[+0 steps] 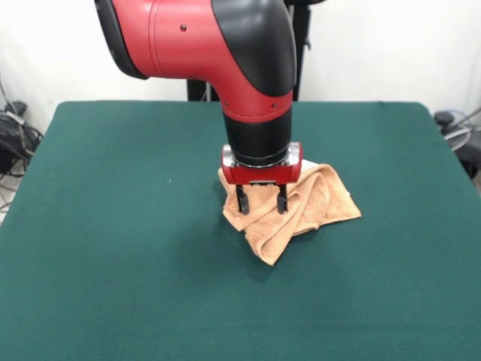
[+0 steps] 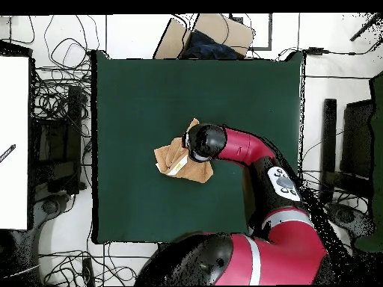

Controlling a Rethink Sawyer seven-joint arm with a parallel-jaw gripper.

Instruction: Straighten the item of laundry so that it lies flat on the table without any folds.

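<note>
Arm: I see it reaching down vertically over mid-table (image 1: pixel 113 248).
Gripper (image 1: pixel 261 200): fingers parted, tips at the towel, gripping nothing.
Towel (image 1: pixel 312 203): crumpled, folded, near the table's centre.

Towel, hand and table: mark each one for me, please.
towel (image 1: pixel 319 197), front view, on the crumpled folds beside the hand.
hand (image 1: pixel 261 200), front view, midway between its two black fingertips, which stand apart.
table (image 1: pixel 113 226), front view, on bare green cloth.

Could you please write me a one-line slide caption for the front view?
Sawyer's open claw poised over a crumpled peach towel on the green table.
</note>
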